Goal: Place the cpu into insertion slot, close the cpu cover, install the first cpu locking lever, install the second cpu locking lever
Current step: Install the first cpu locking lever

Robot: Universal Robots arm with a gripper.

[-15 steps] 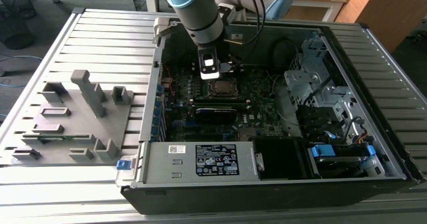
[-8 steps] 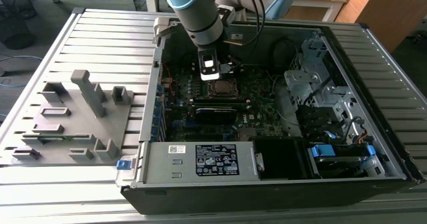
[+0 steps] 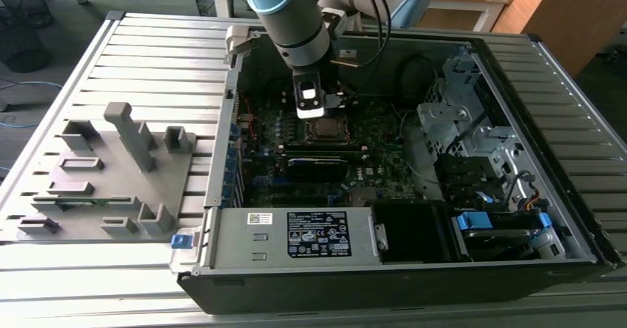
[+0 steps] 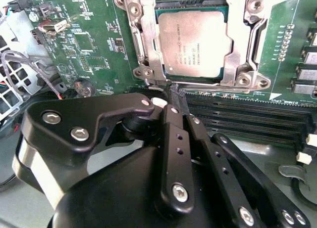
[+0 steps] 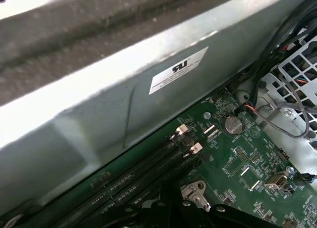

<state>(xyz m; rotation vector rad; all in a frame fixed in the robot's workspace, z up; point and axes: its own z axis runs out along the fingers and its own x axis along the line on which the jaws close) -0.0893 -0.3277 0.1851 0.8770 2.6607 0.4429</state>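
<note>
Sitting in the slot (image 4: 193,37), the cpu (image 4: 194,45) is showing its dull silver top through the window of the cover (image 4: 237,40), which is lying flat over it in the second wrist view. So the first two steps look done: chip seated, frame closed. Whether either locking lever is latched cannot be told from these pictures; a thin metal rod is running along one side of the frame, but its hooked end is not clear enough to judge.

The arm is reaching down into the open computer case (image 3: 548,64), and its gripper (image 3: 310,112) is hovering just above and beside the socket in the exterior view. In the second wrist view the gripper (image 4: 177,97) is pointing at the socket's near edge, with the jaws pressed close together and their tips just beside the frame's corner; whether they are pinching a lever end there or holding nothing cannot be told.

The exterior view is giving the whole setting: the case lying on its side on a slatted metal counter (image 3: 88,56), a grey fixture (image 3: 108,174) resting well apart on that view's left, and the power supply (image 3: 294,236) at the case's near edge. The second wrist view is giving the close detail of chip, frame and memory slots (image 4: 247,114). The first wrist view is looking the other way, taking in a grey case wall (image 5: 99,124) with a white label (image 5: 178,69), more of the green board (image 5: 237,159), a coin battery (image 5: 231,123) and loose cables (image 5: 287,114).
</note>
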